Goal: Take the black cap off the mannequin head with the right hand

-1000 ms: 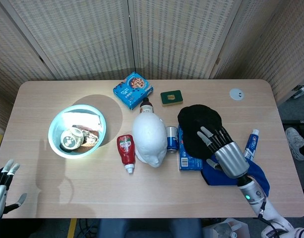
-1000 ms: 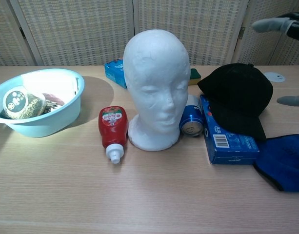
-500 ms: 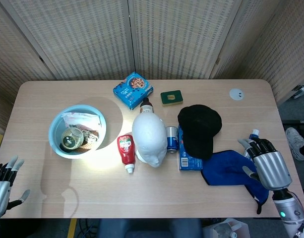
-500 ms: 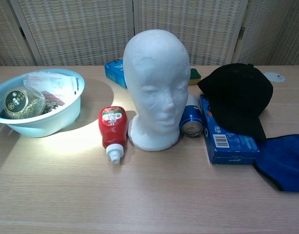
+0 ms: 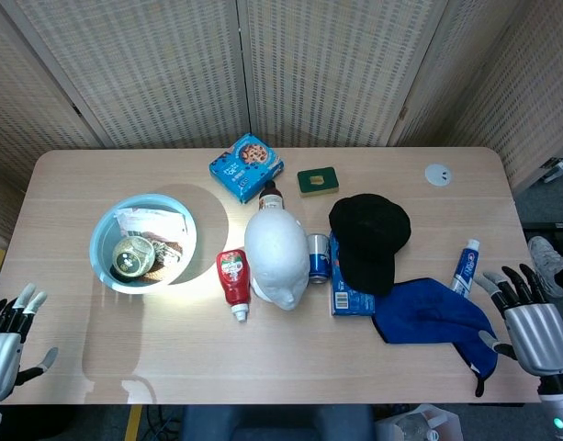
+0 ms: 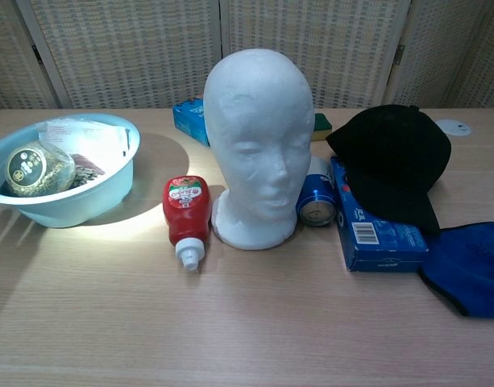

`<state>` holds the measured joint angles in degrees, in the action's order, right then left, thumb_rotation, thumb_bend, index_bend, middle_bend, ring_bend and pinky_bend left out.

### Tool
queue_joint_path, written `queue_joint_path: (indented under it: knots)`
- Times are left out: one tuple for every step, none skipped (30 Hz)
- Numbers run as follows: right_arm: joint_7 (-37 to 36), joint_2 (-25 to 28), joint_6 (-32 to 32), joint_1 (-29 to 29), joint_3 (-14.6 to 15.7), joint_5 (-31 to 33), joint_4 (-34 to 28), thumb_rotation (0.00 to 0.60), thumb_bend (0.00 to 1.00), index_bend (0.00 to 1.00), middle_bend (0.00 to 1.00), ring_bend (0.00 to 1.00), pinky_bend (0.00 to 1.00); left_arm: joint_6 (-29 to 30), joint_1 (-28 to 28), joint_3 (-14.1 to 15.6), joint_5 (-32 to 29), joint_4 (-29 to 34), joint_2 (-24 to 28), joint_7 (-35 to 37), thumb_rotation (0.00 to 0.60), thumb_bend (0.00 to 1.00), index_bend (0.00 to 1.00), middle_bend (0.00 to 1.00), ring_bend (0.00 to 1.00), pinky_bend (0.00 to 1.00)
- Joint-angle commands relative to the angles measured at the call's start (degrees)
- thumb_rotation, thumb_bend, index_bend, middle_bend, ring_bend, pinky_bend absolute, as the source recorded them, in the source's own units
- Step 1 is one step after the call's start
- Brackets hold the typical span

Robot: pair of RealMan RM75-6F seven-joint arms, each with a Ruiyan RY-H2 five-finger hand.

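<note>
I read the job as finished: the mannequin head stands bare near the middle of the tabletop, and the black cap rests just to its right, draped over the far end of a blue carton with its crown toward the far edge. My right hand hangs over the near-right corner of the tabletop, fingers spread and holding nothing; my left hand sits off the near-left corner, also splayed and empty.

What worries me now is the cap's perch. It lies half on the carton, half off, so a bump to the carton or to the blue can beside it could tip the cap off. A careless sweep of my right arm back inboard could also catch the blue cloth by the near-right corner and drag the carton along with it.

The cap's long axis runs roughly from the far edge toward the near edge. The bill seems to point at the near edge, slightly rightward, though black on black makes its outline hard to judge in the head view.
</note>
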<state>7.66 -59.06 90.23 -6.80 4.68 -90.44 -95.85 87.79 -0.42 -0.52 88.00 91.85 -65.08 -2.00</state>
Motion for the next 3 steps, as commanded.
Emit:
queue_joint_path:
  knots:
    - [-0.19,0.21,-0.24,0.29,-0.22,-0.03,-0.19,0.600,0.00,0.23,0.16,0.04,0.00,-0.07,-0.04,0.01,-0.06,-0.07,-0.03,0.11,0.600,0.25,0.02,0.00,0.07,0.00]
    - [-0.24,0.25,-0.23,0.39,-0.36,-0.08,-0.23,0.600,0.00,0.23,0.16,0.04,0.00,-0.12,-0.06,0.01,-0.12,-0.09,-0.04,0.12,0.600,0.25,0.02,0.00,0.07,0.00]
    - [-0.30,0.22,-0.22,0.49,-0.56,-0.22,-0.19,0.600,0.00,0.23,0.15,0.04,0.00,-0.19,-0.08,0.01,-0.21,-0.17,-0.07,0.10,0.600,0.25,0.02,0.00,0.07,0.00]
